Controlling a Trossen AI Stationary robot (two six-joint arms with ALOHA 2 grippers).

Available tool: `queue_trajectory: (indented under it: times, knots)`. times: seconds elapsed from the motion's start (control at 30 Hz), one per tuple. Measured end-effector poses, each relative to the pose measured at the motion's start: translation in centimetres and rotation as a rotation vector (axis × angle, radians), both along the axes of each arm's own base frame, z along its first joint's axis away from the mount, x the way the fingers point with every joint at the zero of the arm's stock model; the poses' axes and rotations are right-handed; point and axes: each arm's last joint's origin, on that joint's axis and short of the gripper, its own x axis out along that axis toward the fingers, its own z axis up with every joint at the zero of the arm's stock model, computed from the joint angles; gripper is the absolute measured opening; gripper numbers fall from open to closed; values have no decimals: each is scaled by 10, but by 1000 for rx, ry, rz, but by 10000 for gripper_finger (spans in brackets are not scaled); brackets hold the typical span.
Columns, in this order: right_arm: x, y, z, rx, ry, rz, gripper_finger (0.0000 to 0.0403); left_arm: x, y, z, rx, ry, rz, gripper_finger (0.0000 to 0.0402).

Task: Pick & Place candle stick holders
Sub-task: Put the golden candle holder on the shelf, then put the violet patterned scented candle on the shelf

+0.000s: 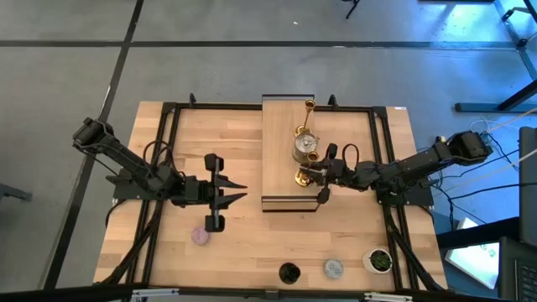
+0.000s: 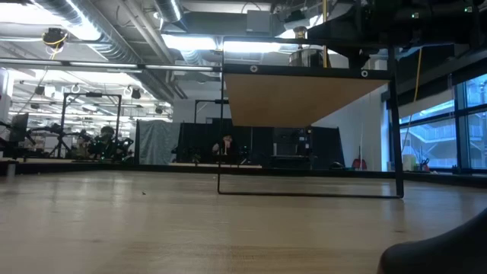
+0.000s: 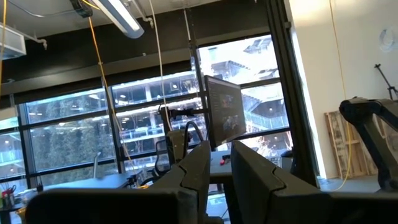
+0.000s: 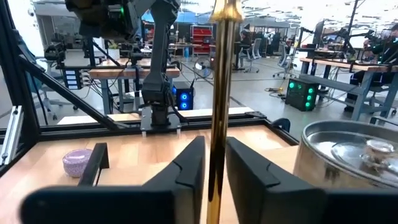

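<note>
A: Where is the right gripper [image 1: 322, 174], and what does it have?

B: It is over the long light-wood shelf [image 1: 289, 153], at the shelf's 5 o'clock part. In the right wrist view its two fingers [image 4: 186, 168] stand close on both sides of a thin gold stem [image 4: 219, 112], so it grips the gold candle stick holder [image 1: 302, 176]. The stem's long axis runs upright between the fingers; its top and foot are cut off there.

A: And the other holders?

B: On the shelf, at 12 o'clock from the gripped one, sits the silver holder [image 1: 304, 144], and beyond it a second gold holder [image 1: 309, 106], its stem lying along the shelf's length as seen from above. The lilac-pink holder [image 1: 200, 236] stands on the table [image 1: 243, 243] at 7 o'clock. At 6 o'clock, near the edge, are the black holder [image 1: 289, 273] and the grey-blue holder [image 1: 334, 268], beside a small white pot with a green plant [image 1: 379, 260].

A: The left gripper [image 1: 237, 190]?

B: At 9 o'clock from the shelf, nearly closed and empty. I can read no writing anywhere. The low view shows bare table, the shelf, the right gripper and the room.
</note>
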Motion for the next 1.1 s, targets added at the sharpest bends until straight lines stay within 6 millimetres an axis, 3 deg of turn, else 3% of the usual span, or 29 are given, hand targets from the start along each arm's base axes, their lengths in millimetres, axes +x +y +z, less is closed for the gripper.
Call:
queue_trajectory:
  times: [0.53, 0.97, 1.1]
  knots:
    - [-21, 17, 14, -20, 4, -41, 222, -2, -4, 0, 6, -1, -15, 59]
    - [-52, 27, 26, -37, 65, 57, 241, -3, -6, 0, 5, -2, -18, 59]
    - [-60, 30, 32, 51, 30, 159, 241, -3, -6, 0, 2, 0, -13, 59]
